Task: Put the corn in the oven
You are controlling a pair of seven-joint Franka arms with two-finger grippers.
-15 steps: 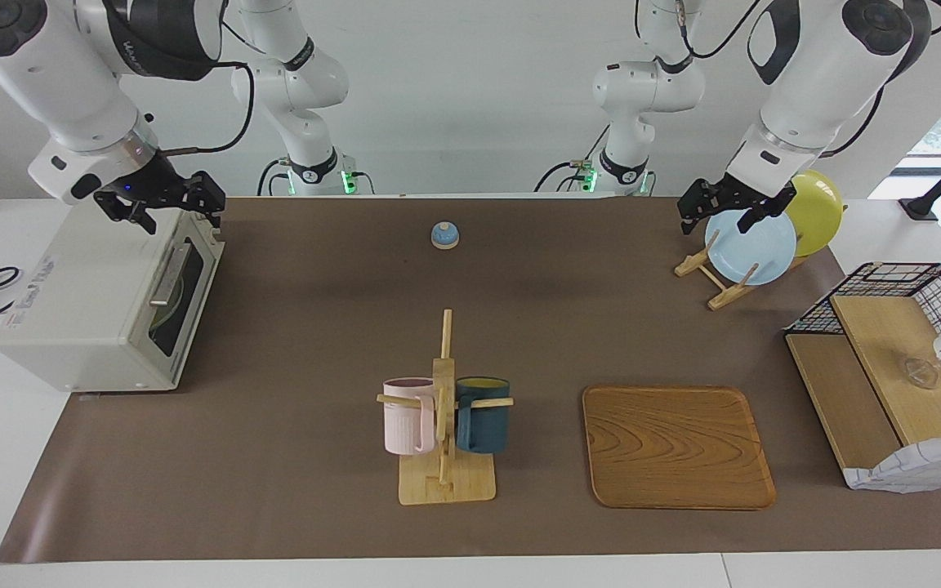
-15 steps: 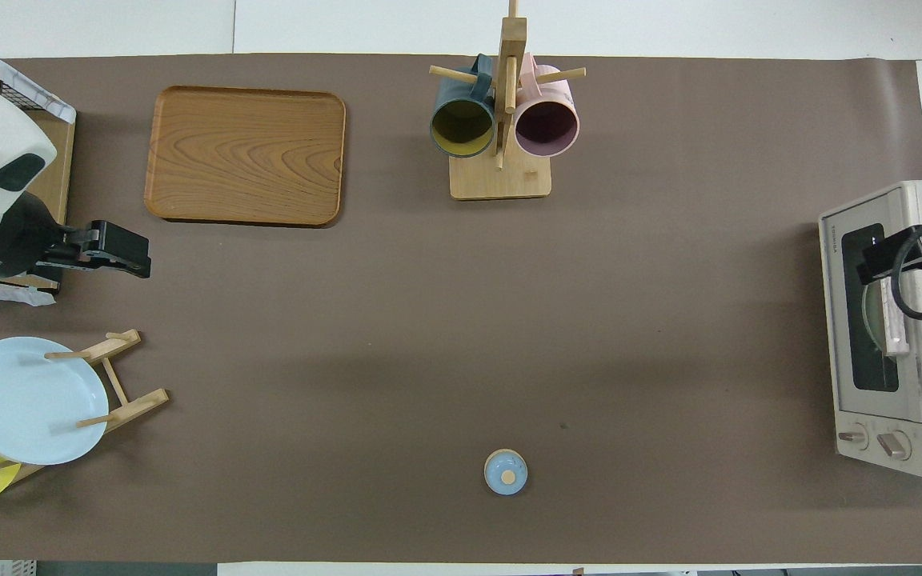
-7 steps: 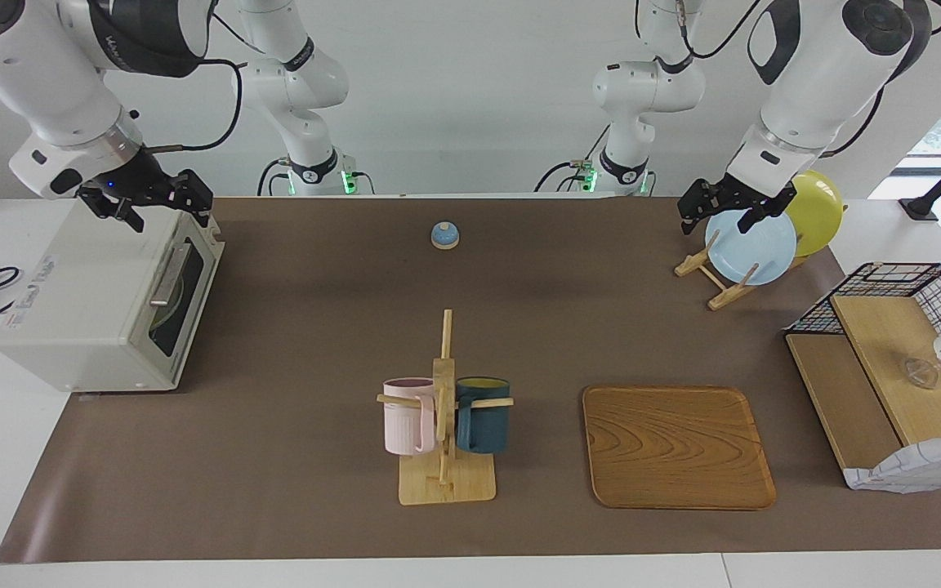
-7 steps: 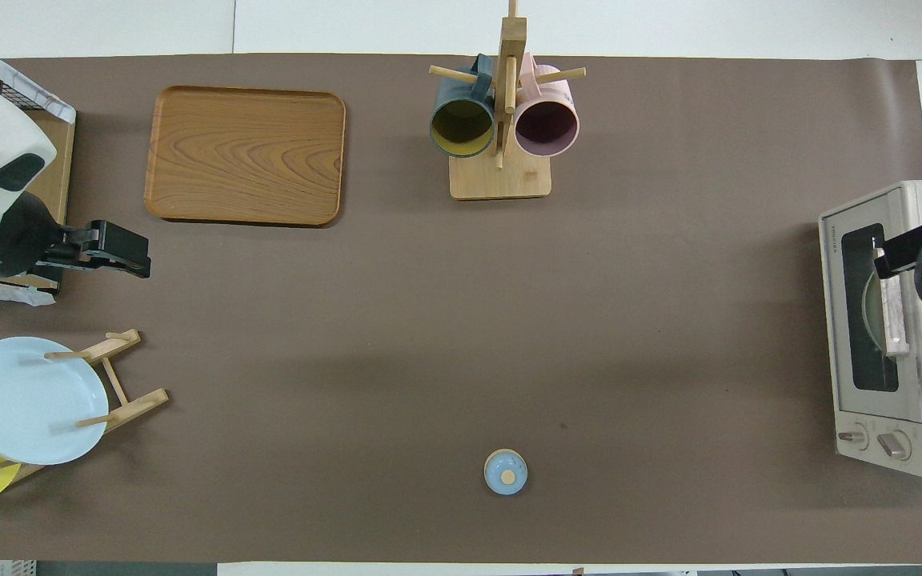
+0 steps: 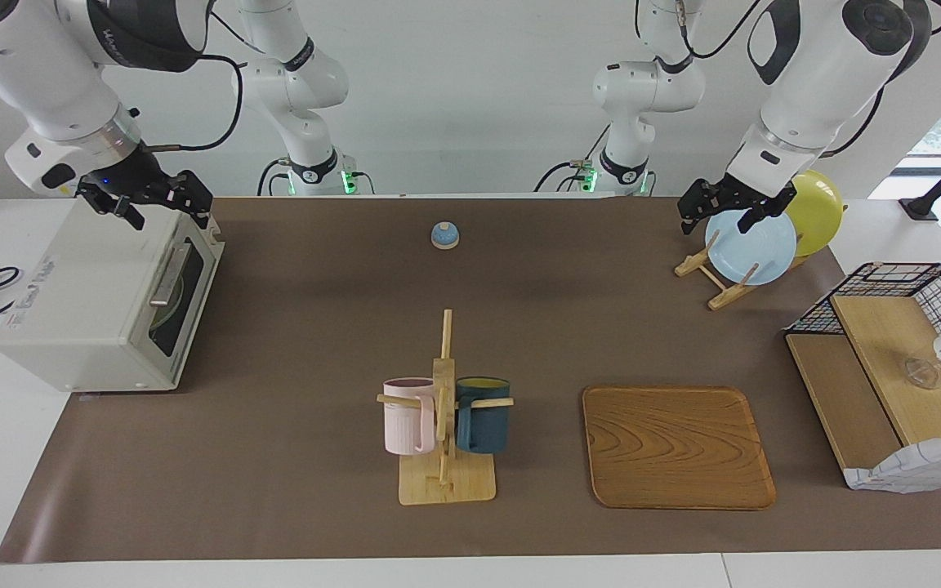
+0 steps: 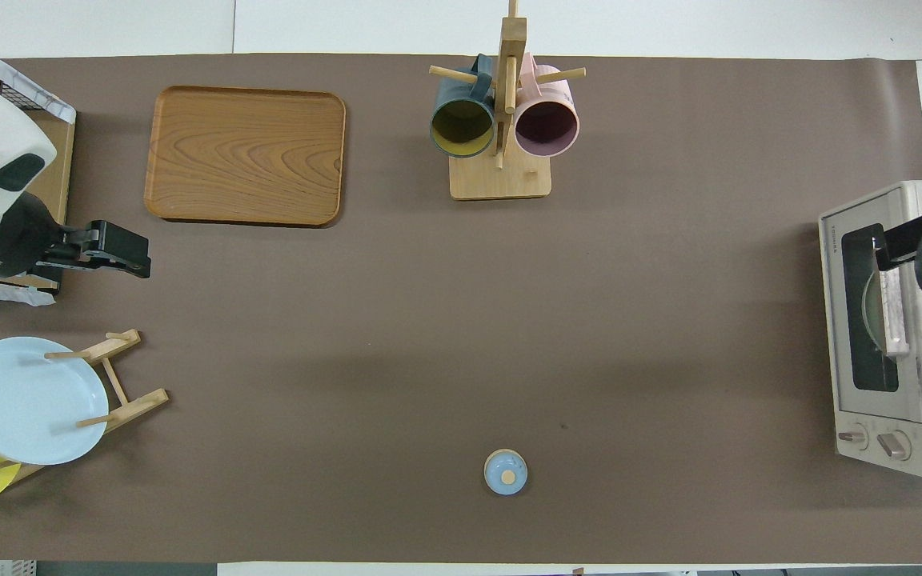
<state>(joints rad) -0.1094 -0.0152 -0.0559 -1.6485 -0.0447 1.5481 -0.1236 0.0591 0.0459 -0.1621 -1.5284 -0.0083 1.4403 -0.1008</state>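
The desk wore a matt brown paper-like covering; the tray was smooth grained wood with a soft sheen; the mug rack was pale bare wood; the oven had a matt off-white shell, a glass door and a metal bar handle; the basket was black wire.

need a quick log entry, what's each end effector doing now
left end effector: open, empty, over the desk between the plate rack and the tray
right end effector: open, empty, over the oven
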